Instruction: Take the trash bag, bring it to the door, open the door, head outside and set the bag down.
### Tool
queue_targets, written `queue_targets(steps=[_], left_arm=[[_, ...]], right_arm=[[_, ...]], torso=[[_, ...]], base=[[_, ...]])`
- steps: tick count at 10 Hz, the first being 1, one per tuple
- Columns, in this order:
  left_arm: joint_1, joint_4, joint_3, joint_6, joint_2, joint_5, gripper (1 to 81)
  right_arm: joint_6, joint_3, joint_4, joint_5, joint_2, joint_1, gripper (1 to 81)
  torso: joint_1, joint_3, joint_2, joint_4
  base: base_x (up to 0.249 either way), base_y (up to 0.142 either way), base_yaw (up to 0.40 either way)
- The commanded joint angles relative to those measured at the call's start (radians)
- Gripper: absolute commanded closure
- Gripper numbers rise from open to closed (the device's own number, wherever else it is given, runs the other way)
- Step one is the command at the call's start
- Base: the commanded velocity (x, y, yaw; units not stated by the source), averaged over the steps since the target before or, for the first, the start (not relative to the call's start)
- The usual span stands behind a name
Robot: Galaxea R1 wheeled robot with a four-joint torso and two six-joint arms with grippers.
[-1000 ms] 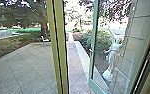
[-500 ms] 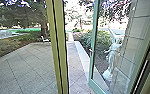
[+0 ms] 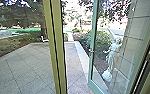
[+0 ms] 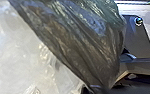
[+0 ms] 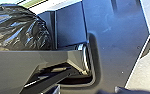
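The black trash bag [image 4: 83, 42] is in the left gripper [image 4: 98, 88], which is closed on its bunched, narrowed end; from there the plastic spreads out in long creases and catches the light in shiny streaks. The bag's rounded, wrinkled side shows in the right wrist view too. I cannot tell whether the right gripper [image 5: 111, 91] is open or closed. In the head view, a yellow-green post [image 3: 56, 47] cuts through the scene, leaning a little, with a dark line down its length. To the right of it the glass door [image 3: 93, 65] stands open, its frame a paler green (a handle [image 3: 91, 51] sits on the edge nearer the post). Beyond lies a yard [image 3: 28, 67] paved in large slabs, running on both sides of the post, with a pale strip [image 3: 82, 56] along its right edge. Through the door's glass appear a white statue [image 3: 112, 58] of a standing figure and, to the right of it, a wall [image 3: 134, 37] of big blocks. Leafy bushes [image 3: 84, 38] grow past the strip. At the yard's far side is a small white thing [image 3: 44, 39], too small to name, near a tree [image 3: 43, 25].
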Motion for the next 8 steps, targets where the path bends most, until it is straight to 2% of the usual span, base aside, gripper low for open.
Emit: queue_targets(steps=[1, 8], left_arm=[[-0.048, 0.012, 0.007, 0.005, 0.006, 0.059, 81.1], [-0.048, 0.012, 0.007, 0.005, 0.007, 0.059, 81.1]], right_arm=[[-0.019, 0.008, -0.030, -0.067, 0.015, 0.044, 1.0], [-0.018, 0.008, -0.028, -0.065, 0.014, 0.048, 1.0]], torso=[[0.000, 0.000, 0.000, 0.000], [0.000, 0.000, 0.000, 0.000]], base=[[0.000, -0.096, 0.000], [0.000, -0.108, 0.000]])
